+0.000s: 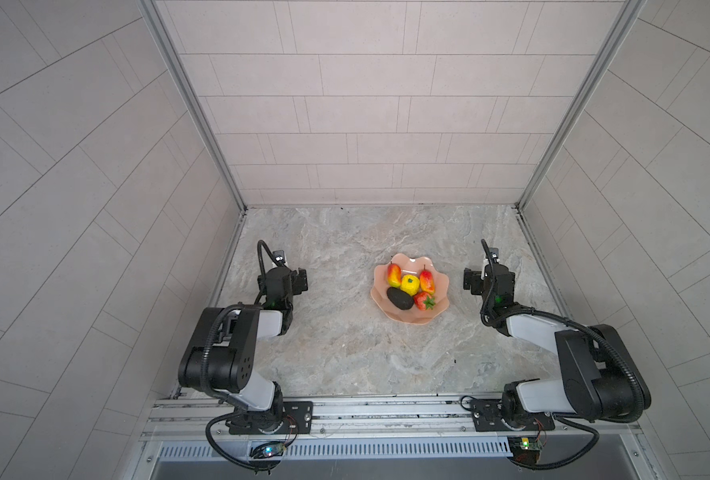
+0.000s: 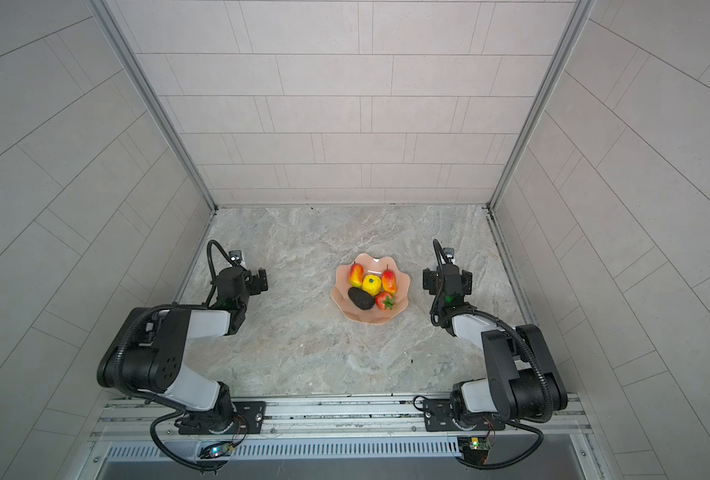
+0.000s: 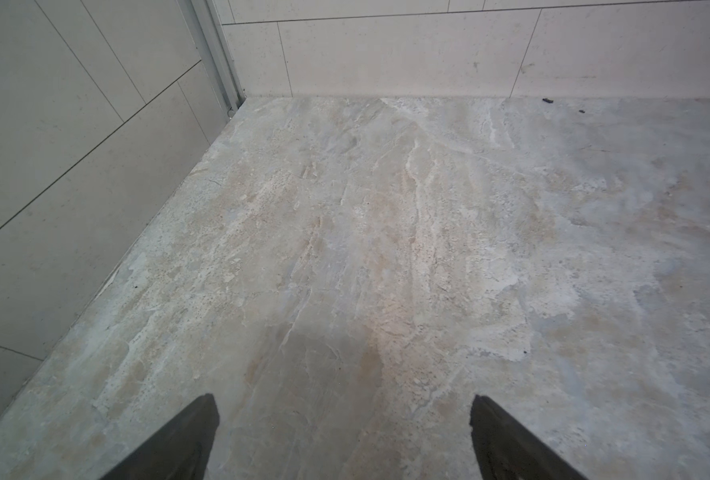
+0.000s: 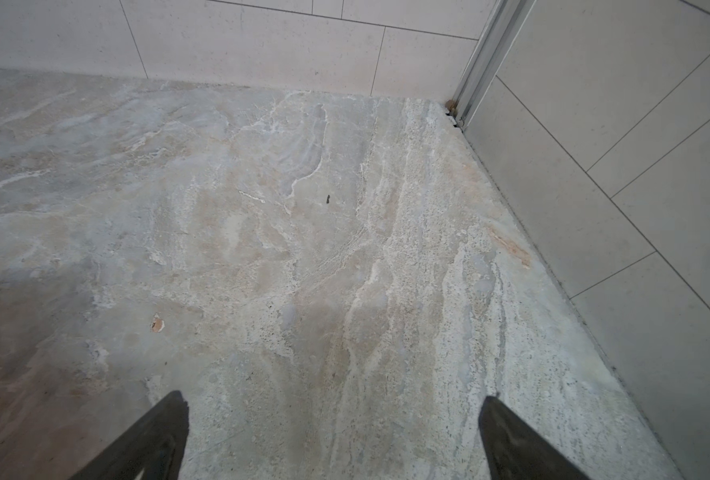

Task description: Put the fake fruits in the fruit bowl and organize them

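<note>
The fruit bowl (image 1: 403,319) (image 2: 366,318), salmon pink with a wavy rim, sits right of the table's middle in both top views. Inside it lie two mangoes (image 1: 394,275) (image 1: 427,281), a yellow citrus (image 1: 410,284) between them, a dark avocado (image 1: 400,299) and a strawberry (image 1: 424,301). My left gripper (image 1: 289,277) (image 3: 343,405) hovers well left of the bowl, open and holding nothing. Just right of the bowl, my right gripper (image 1: 488,279) (image 4: 334,401) is also open and holds nothing. Both wrist views show only bare marble between the fingertips.
Tiled walls close the marble table (image 1: 345,353) on the left, back and right, with metal corner posts (image 1: 237,199). An aluminium rail (image 1: 386,409) carrying both arm bases runs along the front edge.
</note>
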You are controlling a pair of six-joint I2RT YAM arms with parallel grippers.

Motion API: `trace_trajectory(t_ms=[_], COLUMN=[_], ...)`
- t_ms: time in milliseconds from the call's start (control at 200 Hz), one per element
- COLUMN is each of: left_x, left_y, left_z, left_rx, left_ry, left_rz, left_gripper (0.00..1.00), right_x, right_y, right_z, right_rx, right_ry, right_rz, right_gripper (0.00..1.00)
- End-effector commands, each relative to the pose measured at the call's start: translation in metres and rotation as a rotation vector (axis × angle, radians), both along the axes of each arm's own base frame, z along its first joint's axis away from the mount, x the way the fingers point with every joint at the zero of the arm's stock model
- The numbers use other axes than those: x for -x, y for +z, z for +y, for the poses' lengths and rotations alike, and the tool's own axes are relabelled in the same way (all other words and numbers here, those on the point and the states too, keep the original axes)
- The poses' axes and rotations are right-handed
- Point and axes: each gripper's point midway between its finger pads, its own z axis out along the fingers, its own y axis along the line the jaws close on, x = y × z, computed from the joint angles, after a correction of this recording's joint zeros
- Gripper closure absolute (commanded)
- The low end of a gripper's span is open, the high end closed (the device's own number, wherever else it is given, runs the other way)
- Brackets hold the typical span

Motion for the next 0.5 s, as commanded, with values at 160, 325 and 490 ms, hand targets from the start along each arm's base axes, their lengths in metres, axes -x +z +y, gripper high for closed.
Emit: trace_trajectory(t_ms=[160, 325, 490], left_x=[-0.0022, -0.0022, -0.0022], left_y=[0.0038, 0.0034, 0.0037], left_z=[0.0003, 0.0003, 0.0003], left_rx=[0.005, 0.004, 0.004], left_ry=[-0.004, -0.005, -0.005], left_rz=[0.002, 0.003, 0.003], left_gripper=[0.00, 0.00, 0.00], right_x=[-0.0081, -0.0063, -0.0081], right_y=[-0.0140, -0.0127, -0.0146], right_z=[-0.0075, -0.0079, -0.0076], right_rx=[0.034, 0.028, 0.027], right_ry=[-0.019, -0.029, -0.029], right_rz=[-0.050, -0.044, -0.033], right_gripper=[0.00, 0.00, 0.00])
